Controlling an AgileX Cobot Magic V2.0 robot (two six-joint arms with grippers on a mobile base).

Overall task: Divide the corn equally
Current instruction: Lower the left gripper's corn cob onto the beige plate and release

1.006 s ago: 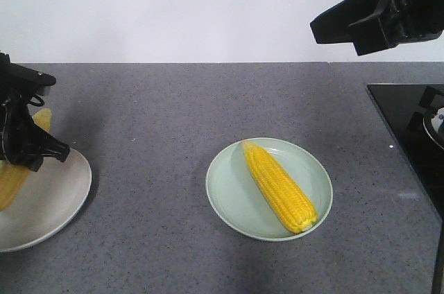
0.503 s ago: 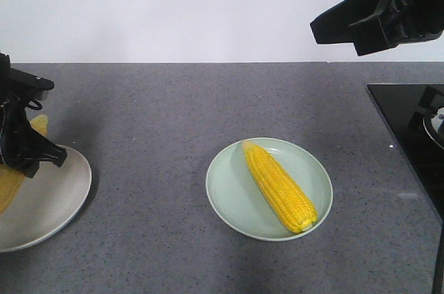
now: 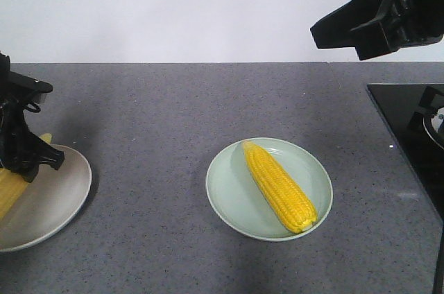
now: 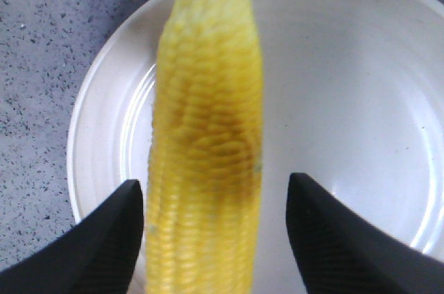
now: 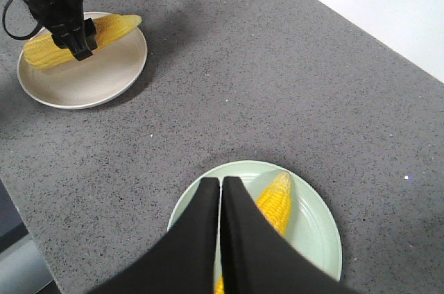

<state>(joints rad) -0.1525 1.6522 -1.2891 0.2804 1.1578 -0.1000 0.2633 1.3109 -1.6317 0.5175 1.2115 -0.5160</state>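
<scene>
One corn cob [image 3: 281,186] lies diagonally on the pale green plate [image 3: 222,197] at the counter's middle. A second corn cob [image 4: 208,134] lies on the white plate [image 4: 347,86] at the far left. My left gripper [image 4: 214,182] is open astride it, with a clear gap on the right side. From the front, that gripper [image 3: 31,162] hides most of this cob [image 3: 8,193]. My right gripper [image 5: 220,179] is shut on nothing and hangs high above the green plate [image 5: 312,238] and its corn [image 5: 274,204]; it shows at the top right [image 3: 319,30].
A black cooktop [image 3: 409,127] is set into the grey counter at the right edge. A white wall runs along the counter's back. The white plate [image 3: 66,197] reaches the left edge of the front view.
The left gripper and the cob under it have sunk lower onto the white plate, and the cob's tip shows less behind the gripper. The right arm has barely moved.
</scene>
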